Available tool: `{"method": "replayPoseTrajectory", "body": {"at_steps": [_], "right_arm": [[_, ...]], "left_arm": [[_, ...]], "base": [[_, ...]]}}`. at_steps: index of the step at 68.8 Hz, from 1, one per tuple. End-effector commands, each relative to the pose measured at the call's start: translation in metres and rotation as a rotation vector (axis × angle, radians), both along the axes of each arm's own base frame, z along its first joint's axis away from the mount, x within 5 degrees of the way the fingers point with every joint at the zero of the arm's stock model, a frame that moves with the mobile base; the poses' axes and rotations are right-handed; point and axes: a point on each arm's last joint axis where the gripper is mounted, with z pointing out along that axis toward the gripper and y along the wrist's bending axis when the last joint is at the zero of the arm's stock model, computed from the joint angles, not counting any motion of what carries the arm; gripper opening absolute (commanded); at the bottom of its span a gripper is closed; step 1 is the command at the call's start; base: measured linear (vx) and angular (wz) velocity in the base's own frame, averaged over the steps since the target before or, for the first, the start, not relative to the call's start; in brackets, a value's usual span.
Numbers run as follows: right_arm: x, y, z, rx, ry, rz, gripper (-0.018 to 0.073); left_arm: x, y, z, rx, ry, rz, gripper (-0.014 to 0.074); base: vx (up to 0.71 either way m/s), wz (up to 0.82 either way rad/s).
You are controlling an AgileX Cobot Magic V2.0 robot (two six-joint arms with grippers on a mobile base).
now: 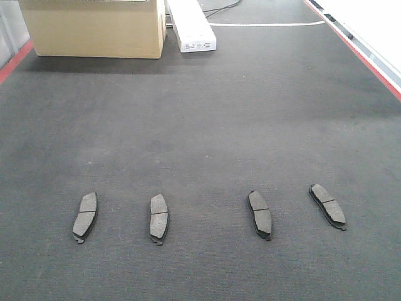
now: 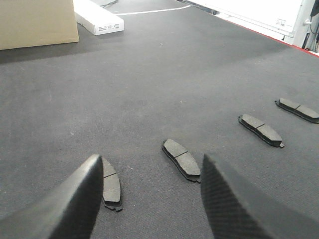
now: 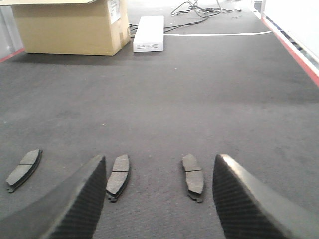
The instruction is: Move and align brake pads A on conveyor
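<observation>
Several brake pads A lie in a row across the near part of the dark conveyor (image 1: pixel 200 113), among them the leftmost pad (image 1: pixel 85 216) and the rightmost pad (image 1: pixel 328 205). Neither gripper shows in the front view. My left gripper (image 2: pixel 149 157) hangs open above the belt with nothing between its fingers. One pad (image 2: pixel 110 184) lies partly behind its left finger (image 2: pixel 75 199) and another pad (image 2: pixel 182 158) lies near its right finger. My right gripper (image 3: pixel 160 157) is also open and empty, and two pads (image 3: pixel 118 177) (image 3: pixel 193 175) lie on the belt between its fingers.
A cardboard box (image 1: pixel 94 28) and a long white box (image 1: pixel 191 28) stand at the far end of the belt. Red strips (image 1: pixel 357 53) run along the belt's edges. Cables (image 3: pixel 194 10) lie beyond the white box.
</observation>
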Motion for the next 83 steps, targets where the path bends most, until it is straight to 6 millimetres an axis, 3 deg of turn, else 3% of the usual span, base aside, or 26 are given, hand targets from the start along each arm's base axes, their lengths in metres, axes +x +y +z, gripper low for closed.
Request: {"method": "replayPoseTrajectory", "body": {"at_steps": [1, 15, 20, 27, 33, 34, 83], "right_arm": [[0.0034, 0.0042, 0.0122, 0.018, -0.119, 0.031, 0.0453], [0.0047, 0.0072, 0.0192, 0.042, -0.201, 0.056, 0.0451], [0.0048, 0.0071, 0.0191, 0.033, -0.202, 0.056, 0.041], [0.0048, 0.0071, 0.0191, 0.022, -0.204, 0.057, 0.0244], [0.0048, 0.0071, 0.0192, 0.023, -0.204, 0.057, 0.0004], [0.0048, 0.0071, 0.0192, 0.023, -0.204, 0.057, -0.002], [0.0048, 0.007, 0.0181, 0.025, -0.192, 0.056, -0.0011]], "left_arm": [[-0.0001, -0.0017, 0.013, -0.03, -0.071, -0.022, 0.0407], [-0.0001, -0.0017, 0.0127, -0.03, -0.067, -0.021, 0.0404], [-0.0001, -0.0017, 0.0127, -0.03, -0.067, -0.021, 0.0362], [-0.0001, -0.0017, 0.0127, -0.03, -0.067, -0.021, 0.0193], [-0.0001, -0.002, 0.0134, -0.034, -0.075, -0.024, -0.001], [0.0, -0.002, 0.0137, -0.033, -0.078, -0.025, -0.0009], [0.0001, -0.0025, 0.0153, -0.037, -0.097, -0.03, -0.0007]], "base": [[0.0, 0.0], [0.0, 0.0], [0.0, 0.0], [0.0, 0.0], [0.0, 0.0], [0.0, 0.0], [0.0, 0.0]]}}
